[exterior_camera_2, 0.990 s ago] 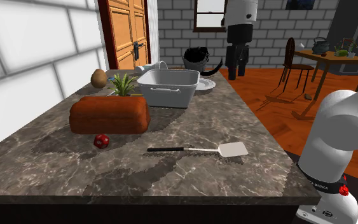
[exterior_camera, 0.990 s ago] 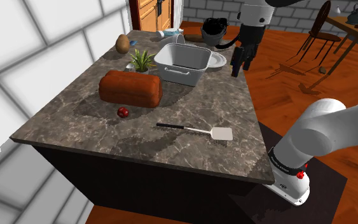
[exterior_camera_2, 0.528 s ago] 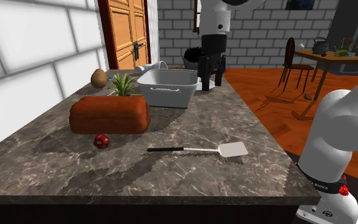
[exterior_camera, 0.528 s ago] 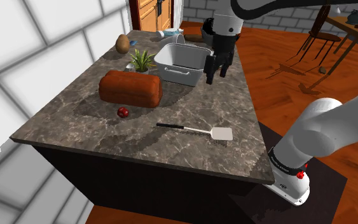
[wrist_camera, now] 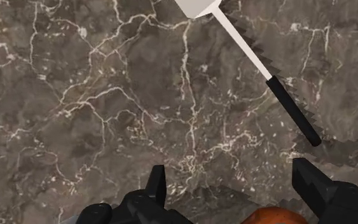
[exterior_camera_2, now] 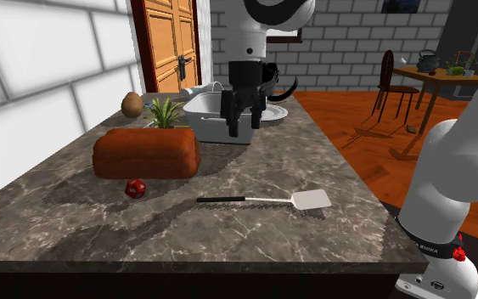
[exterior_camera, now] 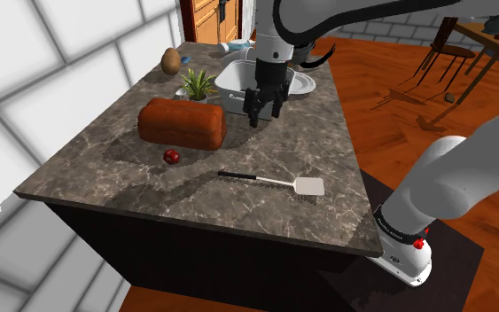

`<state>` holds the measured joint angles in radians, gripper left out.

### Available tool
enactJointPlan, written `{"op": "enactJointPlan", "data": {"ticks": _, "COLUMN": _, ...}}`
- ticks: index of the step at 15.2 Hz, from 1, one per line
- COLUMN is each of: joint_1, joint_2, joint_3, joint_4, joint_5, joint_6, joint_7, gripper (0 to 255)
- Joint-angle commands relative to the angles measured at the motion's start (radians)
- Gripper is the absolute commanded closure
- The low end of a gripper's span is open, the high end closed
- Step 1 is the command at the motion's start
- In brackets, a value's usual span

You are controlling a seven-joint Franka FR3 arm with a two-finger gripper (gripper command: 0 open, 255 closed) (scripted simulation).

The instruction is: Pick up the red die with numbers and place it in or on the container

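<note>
On the marble counter (exterior_camera: 238, 208), in the shoulder view, we saw the red die (exterior_camera: 172, 157) just beside the loaf (exterior_camera: 183, 124), well apart from the white container (exterior_camera: 231, 89). In the second exterior view the gripper (exterior_camera_2: 243, 126) hung before that container. In the wrist view its fingers (wrist_camera: 157, 184) stood apart, gripping nothing.

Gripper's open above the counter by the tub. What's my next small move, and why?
Probably shift the black gripper sideways over the marble counter toward the small red die before descending. Its fingers stand open and empty beside the grey rectangular tub, while the die lies apart from it, in front of the reddish-brown loaf.
</note>
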<state>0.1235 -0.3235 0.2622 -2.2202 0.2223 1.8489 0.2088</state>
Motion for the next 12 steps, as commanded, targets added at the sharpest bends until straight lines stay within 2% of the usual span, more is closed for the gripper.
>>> {"op": "enactJointPlan", "data": {"ticks": 1, "joint_1": 0.008, "joint_2": 0.064, "joint_3": 0.027, "joint_4": 0.045, "joint_5": -0.001, "joint_6": 0.029, "joint_7": 0.037, "gripper": 0}}
{"op": "enactJointPlan", "data": {"ticks": 6, "joint_1": 0.031, "joint_2": 0.235, "joint_3": 0.085, "joint_4": 0.175, "joint_5": -0.031, "joint_6": 0.091, "joint_7": 0.131, "gripper": 0}}
{"op": "enactJointPlan", "data": {"ticks": 12, "joint_1": 0.078, "joint_2": 0.457, "joint_3": 0.13, "joint_4": 0.374, "joint_5": -0.107, "joint_6": 0.129, "joint_7": 0.249, "gripper": 0}}
